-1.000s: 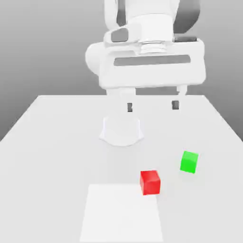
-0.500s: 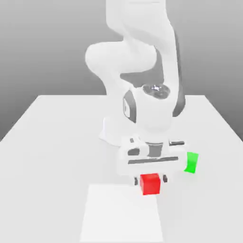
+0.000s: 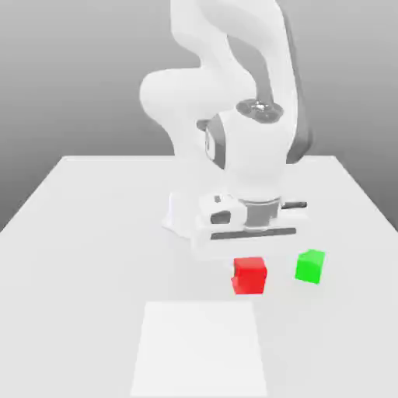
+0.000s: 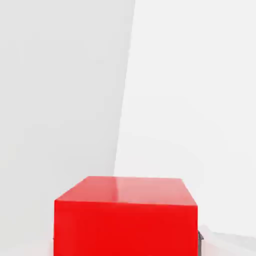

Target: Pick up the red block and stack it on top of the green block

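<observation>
A white table [image 3: 93, 233] is set against a plain grey backdrop, with a paler square patch [image 3: 198, 350] marked near its front edge. The red block [image 3: 249, 276] — a matte cube — is seen directly beneath the gripper [image 3: 250, 253], just beyond the patch, with the green block [image 3: 309, 266] near it on the exterior view's right. The fingers are hidden behind the hand, so whether they are spread or pinching cannot be told.
</observation>
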Tool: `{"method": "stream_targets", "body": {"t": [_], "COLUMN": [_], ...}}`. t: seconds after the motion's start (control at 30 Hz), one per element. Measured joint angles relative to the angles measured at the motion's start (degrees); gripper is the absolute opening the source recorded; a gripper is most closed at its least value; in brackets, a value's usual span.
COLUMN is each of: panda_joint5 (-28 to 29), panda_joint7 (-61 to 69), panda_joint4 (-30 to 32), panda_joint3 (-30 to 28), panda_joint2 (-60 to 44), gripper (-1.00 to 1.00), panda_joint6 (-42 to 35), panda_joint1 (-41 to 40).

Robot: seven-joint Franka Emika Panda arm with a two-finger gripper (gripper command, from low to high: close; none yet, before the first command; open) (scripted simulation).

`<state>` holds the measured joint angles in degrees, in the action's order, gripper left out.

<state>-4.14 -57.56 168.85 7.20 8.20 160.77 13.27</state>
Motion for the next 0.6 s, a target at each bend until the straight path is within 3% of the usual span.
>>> {"method": "stream_targets", "body": {"t": [0.6], "panda_joint5": [-14.8], "panda_joint7": [-43.1], "panda_joint4": [2.9], "panda_joint3": [19.8], "panda_joint2": [11.9], "gripper": [-1.00], "panda_joint6": [-8.3], "panda_joint1": [14.3]}}
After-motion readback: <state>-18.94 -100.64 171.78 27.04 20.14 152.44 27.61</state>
